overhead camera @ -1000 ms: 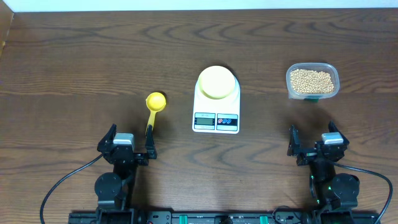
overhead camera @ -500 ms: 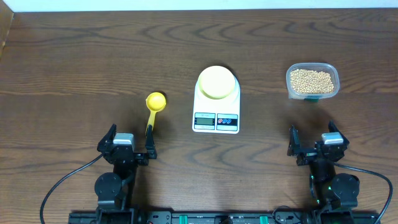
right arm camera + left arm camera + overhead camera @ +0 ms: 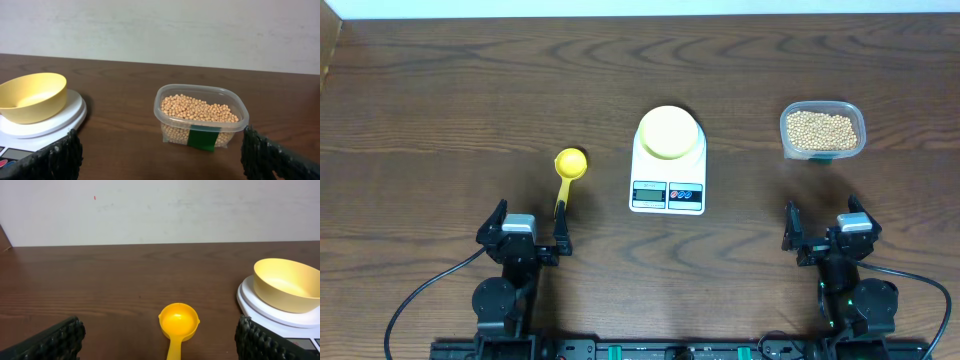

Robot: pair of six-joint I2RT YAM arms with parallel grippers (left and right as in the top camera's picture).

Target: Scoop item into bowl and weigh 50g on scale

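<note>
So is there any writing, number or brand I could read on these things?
No text can be read here.
Display on the scale: too small to read.
Buttons beside it: coloured dots, any marks too small.
Green label on the tub: no legible print.
Bowl and scoop: no marks visible.

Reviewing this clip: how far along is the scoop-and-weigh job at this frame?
Done: only the setup, with the bowl sitting empty on the scale. In hand: nothing. The left gripper and right gripper are both open and hold nothing, and the yellow scoop lies empty on the table in front of the left one. Left: everything, as the beans all sit in their clear tub.
</note>
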